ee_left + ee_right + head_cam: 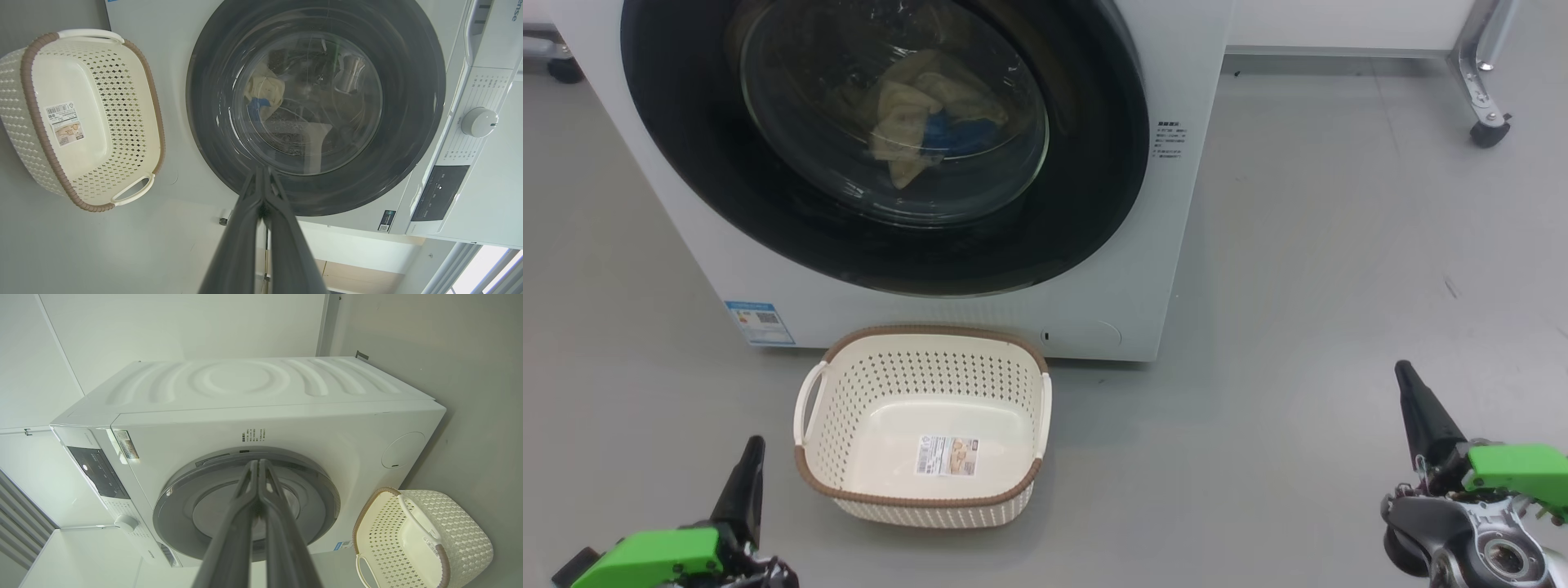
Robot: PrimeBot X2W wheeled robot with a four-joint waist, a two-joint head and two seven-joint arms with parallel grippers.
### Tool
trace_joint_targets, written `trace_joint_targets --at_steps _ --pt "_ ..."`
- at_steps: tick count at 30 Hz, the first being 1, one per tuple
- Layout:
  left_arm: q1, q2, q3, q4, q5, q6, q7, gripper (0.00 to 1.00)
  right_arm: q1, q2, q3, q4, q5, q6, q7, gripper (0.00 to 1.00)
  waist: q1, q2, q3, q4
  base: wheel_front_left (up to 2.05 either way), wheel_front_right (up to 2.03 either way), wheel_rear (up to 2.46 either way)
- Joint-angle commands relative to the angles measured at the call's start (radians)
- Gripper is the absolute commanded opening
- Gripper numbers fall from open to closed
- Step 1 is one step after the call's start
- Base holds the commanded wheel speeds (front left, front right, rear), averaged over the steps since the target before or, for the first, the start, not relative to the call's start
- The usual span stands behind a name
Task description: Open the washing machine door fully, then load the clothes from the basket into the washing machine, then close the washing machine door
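The white washing machine (1127,269) stands ahead with its round black-rimmed door (1086,204) shut flat against the front. Through the glass, pale yellow clothes (915,114) with a blue patch lie in the drum; the left wrist view shows the clothes (263,92) too. The cream basket (849,392) with a brown rim sits on the floor before the machine, holding nothing but its label sticker. My left gripper (754,445) is shut at the lower left, beside the basket. My right gripper (1403,371) is shut at the lower right, well clear of the machine.
Grey floor (1298,245) spreads to the right of the machine. A metal leg with a black caster (1490,131) stands at the far right. The machine's control panel and white dial (478,121) show in the left wrist view.
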Motion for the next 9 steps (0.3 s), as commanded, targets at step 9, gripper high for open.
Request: trace_joint_targets --at_steps 9 --pt "-0.042 0.009 0.036 -0.037 -0.005 -0.001 0.005 0.00 -0.033 -0.016 0.016 -0.038 0.008 -0.002 0.006 0.00 0.0000 0.0000 0.000 0.000 0.00 0.00 0.00"
